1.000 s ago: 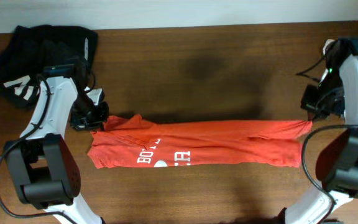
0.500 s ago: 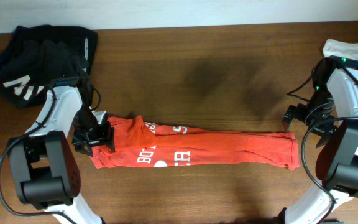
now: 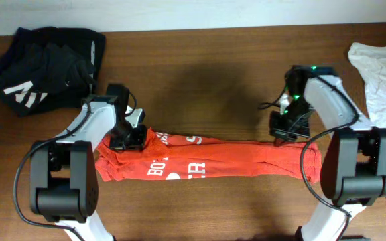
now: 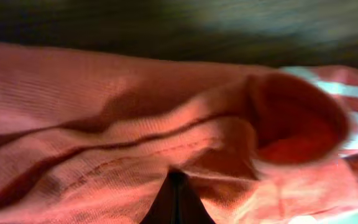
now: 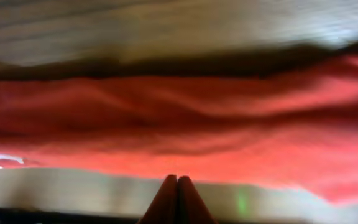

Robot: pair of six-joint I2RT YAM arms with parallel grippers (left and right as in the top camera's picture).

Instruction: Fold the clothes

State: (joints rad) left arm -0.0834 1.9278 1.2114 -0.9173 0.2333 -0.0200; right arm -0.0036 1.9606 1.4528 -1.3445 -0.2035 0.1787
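While the red-orange cotton T-shirt (image 3: 213,158) lies as a long band across the brown wooden counter (image 3: 213,80), the left pincer (image 3: 127,136) is closed over its far-left edge and the right pincer (image 3: 281,131) is closed in the air above it, short of its right end; I cannot tell whether the left one pinches cloth.

White "BO…" on T-shirt (image 3: 246,159)

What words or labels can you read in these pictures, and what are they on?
"BO" and "ER": white print on the red-orange T-shirt, middle lost in folds.
More white letters on its upper edge: too folded to read.
White marks on the black garments: not readable as text.
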